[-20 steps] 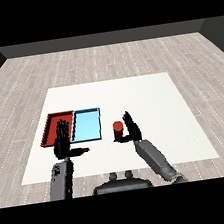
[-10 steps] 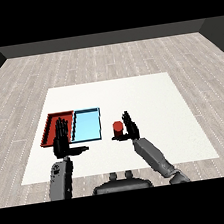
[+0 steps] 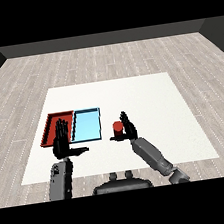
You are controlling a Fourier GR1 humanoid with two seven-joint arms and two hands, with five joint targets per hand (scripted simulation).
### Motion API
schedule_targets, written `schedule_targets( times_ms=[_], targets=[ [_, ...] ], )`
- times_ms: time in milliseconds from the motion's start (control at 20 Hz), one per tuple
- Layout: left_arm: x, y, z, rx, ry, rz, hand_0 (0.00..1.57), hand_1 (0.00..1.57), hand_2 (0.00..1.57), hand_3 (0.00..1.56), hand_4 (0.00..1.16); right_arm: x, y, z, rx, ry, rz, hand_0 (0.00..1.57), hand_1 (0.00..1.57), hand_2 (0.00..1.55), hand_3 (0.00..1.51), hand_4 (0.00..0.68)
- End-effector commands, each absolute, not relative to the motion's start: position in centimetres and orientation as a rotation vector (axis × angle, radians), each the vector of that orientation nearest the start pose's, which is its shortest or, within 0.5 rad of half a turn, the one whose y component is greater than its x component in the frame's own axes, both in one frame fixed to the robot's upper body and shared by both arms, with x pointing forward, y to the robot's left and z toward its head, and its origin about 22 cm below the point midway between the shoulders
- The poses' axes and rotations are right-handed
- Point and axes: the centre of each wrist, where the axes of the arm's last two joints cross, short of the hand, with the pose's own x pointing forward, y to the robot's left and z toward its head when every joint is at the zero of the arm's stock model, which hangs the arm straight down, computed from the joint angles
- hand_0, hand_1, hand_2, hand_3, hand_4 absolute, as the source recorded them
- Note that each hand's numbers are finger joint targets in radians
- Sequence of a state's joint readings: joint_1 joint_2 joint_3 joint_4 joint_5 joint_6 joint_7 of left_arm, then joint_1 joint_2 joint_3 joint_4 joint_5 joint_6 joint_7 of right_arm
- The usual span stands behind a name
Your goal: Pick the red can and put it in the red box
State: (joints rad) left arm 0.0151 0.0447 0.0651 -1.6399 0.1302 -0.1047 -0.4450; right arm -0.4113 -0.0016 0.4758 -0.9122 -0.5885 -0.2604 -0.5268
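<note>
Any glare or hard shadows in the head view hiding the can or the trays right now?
Head view: lighting is flat and even, no glare on the white table. The can reads clearly beside the right hand; no distinct shadow shows under it. The left hand covers the red tray's near edge; the blue tray is unobstructed.

- A white table [image 3: 147,94], square-topped, stands in the middle of the view
- A light blue tray [image 3: 86,124] lies on the left part of the table, long side running away from the viewer
- A grey wood-plank floor [image 3: 186,53] surrounds the table on all sides
- A dark wall [image 3: 101,38] closes the far end of the floor
</note>
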Motion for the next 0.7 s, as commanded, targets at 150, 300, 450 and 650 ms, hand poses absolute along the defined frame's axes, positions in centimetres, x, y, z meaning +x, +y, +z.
schedule_targets(
  times_ms=[150, 300, 450, 650],
  targets=[
    [24.1, 25.3, 3.6, -0.096, -2.086, 0.065, 0.0, 0.0, 0.0, 0.0, 0.0, 30.0, -10.3, -5.6, 0.36, -1.6, -0.077, 0.0, 0.0, 0.0, 0.0, 0.0],
    [22.9, 26.5, 1.5, -0.089, -2.085, 0.07, 0.0, 0.0, 0.0, 0.0, 0.0, 28.2, -10.7, -7.7, 0.354, -1.601, -0.084, 0.0, 0.0, 0.0, 0.0, 0.0],
    [25.5, 25.0, 2.7, -0.101, -2.087, 0.073, 0.0, 0.0, 0.0, 0.0, 0.0, 30.2, -8.5, -5.6, 0.349, -1.618, -0.055, 0.0, 0.0, 0.0, 0.0, 0.0],
    [25.0, 24.5, 1.9, -0.139, -2.09, 0.077, 0.0, 0.0, 0.0, 0.0, 0.0, 28.8, -7.4, -5.1, 0.331, -1.614, -0.07, 0.0, 0.0, 0.0, 0.0, 0.0]
  ],
)
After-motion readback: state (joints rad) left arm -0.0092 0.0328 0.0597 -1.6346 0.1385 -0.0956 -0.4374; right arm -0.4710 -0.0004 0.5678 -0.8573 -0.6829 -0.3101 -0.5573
